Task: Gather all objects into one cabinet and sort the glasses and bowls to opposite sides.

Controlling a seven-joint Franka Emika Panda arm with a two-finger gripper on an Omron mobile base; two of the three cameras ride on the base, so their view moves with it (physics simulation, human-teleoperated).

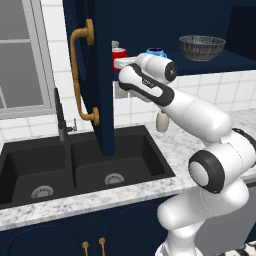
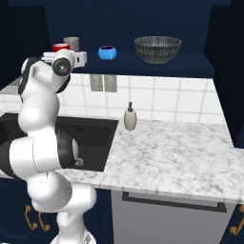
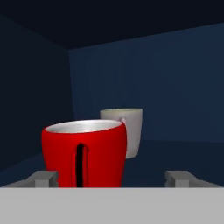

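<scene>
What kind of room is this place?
Most likely a kitchen, rendered: a black double sink with a faucet, a marble counter, and a navy wall cabinet holding cups and a bowl.

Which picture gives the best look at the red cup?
The hand view: the red cup stands close, its bottom hidden behind the gripper, with the beige cup behind it. The right base view shows just its rim behind the arm; the left base view shows a sliver.

No readable text, labels or numbers appear anywhere, as far as these dim renders show.
</scene>
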